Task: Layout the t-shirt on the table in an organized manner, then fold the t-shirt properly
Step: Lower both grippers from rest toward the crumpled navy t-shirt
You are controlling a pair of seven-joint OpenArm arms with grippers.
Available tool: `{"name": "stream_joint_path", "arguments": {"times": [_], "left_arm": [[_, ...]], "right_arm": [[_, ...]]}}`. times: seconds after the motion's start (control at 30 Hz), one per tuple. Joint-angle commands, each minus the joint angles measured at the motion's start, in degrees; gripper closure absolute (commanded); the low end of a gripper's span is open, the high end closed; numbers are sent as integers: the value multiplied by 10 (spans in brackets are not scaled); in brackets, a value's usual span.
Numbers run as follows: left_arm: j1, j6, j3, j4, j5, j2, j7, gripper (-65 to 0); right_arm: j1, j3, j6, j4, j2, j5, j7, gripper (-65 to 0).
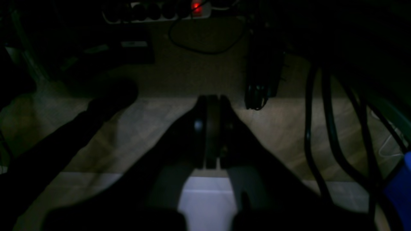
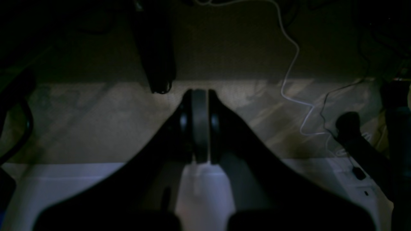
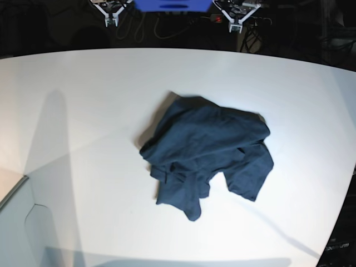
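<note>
Pincers are seen pressed fully closed with nothing held: left gripper (image 1: pixel 212 131), right gripper (image 2: pixel 199 126), both hung over dim floor. Crumpled, the t-shirt (image 3: pixel 208 153) is heaped mid-table (image 3: pixel 83 111); no label or writing can be read

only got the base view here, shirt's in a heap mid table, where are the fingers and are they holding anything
Observer: The left wrist view shows the left gripper shut with nothing between its fingers, over dim floor beyond the table edge.
Operator: and the right one
Observer: The right gripper is shut and empty too, also past the table edge.
Operator: any of the shirt showing in those cams
Observer: No. The t-shirt appears only in your base view; the wrist views show floor, cables and a power strip with a red light.
</note>
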Motion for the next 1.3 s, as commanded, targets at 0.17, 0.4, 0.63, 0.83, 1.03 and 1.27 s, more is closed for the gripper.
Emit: {"name": "stream_joint_path", "arguments": {"times": [0.17,0.4,0.63,0.83,1.03,1.27], "left_arm": [[1,5,-1,0,-1,-2,-3,0],[5,5,-1,0,-1,-2,-3,0],[12,5,-1,0,-1,-2,-6,0],[76,4,-1,58,-1,-18,-7,0],[240,4,-2,298,-1,-39,-3,0],[416,5,-3,636,-2,-57,-2,0]], "right_arm": [[-4,-1,11,1,2,2,0,0],[-5,-1,11,1,2,2,0,0],[-36,-2,11,36,3,2,-3,0],[-168,-2,11,240,10,2,-5,0],[-295,2,11,438,25,3,-5,0],[-421,4,11,696,42,4,-37,0]]}}
